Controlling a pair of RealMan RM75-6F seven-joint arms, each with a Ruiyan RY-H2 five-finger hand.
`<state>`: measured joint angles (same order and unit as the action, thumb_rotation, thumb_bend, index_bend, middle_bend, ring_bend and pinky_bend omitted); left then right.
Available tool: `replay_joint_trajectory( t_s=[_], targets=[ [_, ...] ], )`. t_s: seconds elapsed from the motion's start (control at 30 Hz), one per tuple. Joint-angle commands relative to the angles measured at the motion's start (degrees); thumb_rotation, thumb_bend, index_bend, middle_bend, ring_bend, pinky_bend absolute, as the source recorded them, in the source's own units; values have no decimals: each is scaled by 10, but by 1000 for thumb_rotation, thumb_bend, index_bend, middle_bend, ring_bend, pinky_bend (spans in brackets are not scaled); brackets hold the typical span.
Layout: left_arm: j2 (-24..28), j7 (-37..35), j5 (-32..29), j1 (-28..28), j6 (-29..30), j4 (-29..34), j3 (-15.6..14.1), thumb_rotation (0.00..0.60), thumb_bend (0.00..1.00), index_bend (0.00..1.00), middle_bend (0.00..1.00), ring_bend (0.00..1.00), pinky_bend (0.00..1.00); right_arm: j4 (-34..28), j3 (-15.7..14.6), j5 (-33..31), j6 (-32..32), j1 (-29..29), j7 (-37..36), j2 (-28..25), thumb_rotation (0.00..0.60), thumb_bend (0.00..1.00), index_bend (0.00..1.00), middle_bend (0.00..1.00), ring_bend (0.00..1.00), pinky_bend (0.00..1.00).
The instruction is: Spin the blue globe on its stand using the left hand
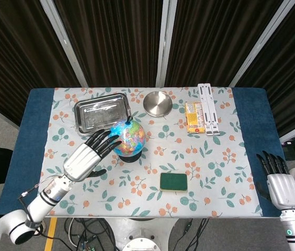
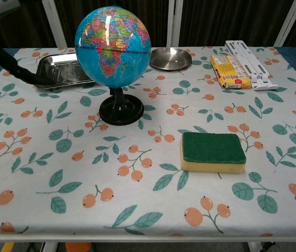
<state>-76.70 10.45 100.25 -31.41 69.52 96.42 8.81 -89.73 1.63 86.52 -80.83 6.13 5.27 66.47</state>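
The blue globe (image 1: 131, 136) (image 2: 112, 46) stands upright on its black round stand (image 2: 120, 111) in the middle of the floral tablecloth. My left hand (image 1: 89, 155) is raised over the table just left of the globe, fingers spread and pointing toward it; whether the fingertips (image 1: 111, 138) touch the globe cannot be told. It holds nothing. In the chest view only part of the left arm (image 2: 1, 31) shows at the top left corner. My right hand (image 1: 280, 183) hangs off the table's right edge, fingers straight and empty.
Behind the globe lie a steel tray (image 1: 101, 113) and a round steel dish (image 1: 157, 103). A yellow packet (image 1: 194, 116) and a white folded rack (image 1: 208, 107) are at the back right. A green sponge (image 1: 174, 182) lies in front of the globe.
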Motion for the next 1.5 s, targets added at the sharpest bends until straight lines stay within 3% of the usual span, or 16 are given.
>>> replay_joint_trajectory(
  t_s=[0.03,0.7,1.0,1.2,1.5],
  targets=[
    [-11,-5,-6,-14,-14,-2,2,600,17,90,83,6,87,1,0,0,0,0,-1,0,600,291,0,0,0,0],
    [-30,8,-33,-34,-15,-28,-16,600,16,90,84,5,87,10,1,-3,-2,-3,-12,-1,600,291,0,0,0,0],
    [-24,23,-52,-25,-1,-31,-19,600,16,90,137,5,87,12,1,-4,-2,-3,-12,1,600,291,0,0,0,0],
    [-18,30,-70,-17,4,-29,-21,600,16,90,263,5,87,12,0,-4,-1,-3,-11,2,600,292,0,0,0,0],
    [-19,3,-45,-9,47,-38,-24,600,16,90,120,5,87,10,1,-6,0,-3,-8,2,600,292,0,0,0,0]
  ],
)
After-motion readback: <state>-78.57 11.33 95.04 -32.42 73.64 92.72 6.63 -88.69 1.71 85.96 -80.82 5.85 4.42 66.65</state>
